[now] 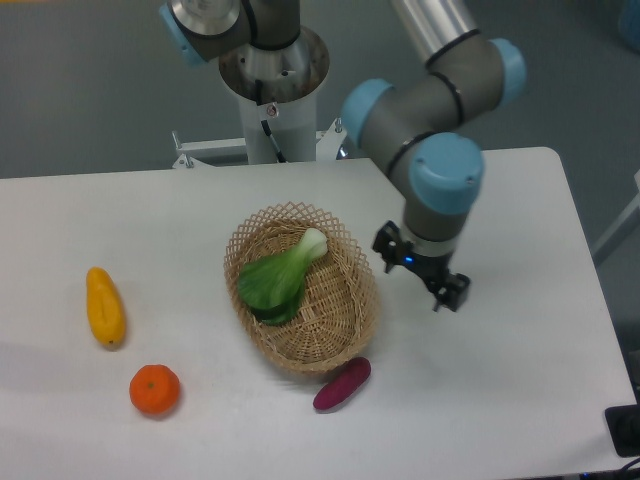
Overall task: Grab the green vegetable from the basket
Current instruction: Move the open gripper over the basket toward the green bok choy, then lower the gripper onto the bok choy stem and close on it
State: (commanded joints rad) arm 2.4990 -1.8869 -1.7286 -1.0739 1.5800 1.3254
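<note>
Nearest the lens, at the front of the white table (520, 350), sit an orange (154, 389) on the left and a purple vegetable (342, 384) further right, the latter lying just beside the front rim of the basket (345, 300), possibly touching it.

Going from the left: a yellow fruit (105, 306) lies lengthwise, a little behind the orange and apart from it. Next comes the oval wicker basket with its open lattice rim, near the middle of the table. Inside it rests the green vegetable (278, 277), dark leaves toward the front left, pale stalk end pointing to the back right, close to the far rim.

Right of the basket hangs the gripper (421, 273), carried on the grey arm (430, 110) with blue joint caps that reaches in from behind. It sits just beside the basket's right rim, outside it, over bare table. Its dark body is tilted, and a small blue light shows on it. It holds nothing and touches neither basket nor vegetable. From this angle the fingers can be made out, spread wide apart.
</note>
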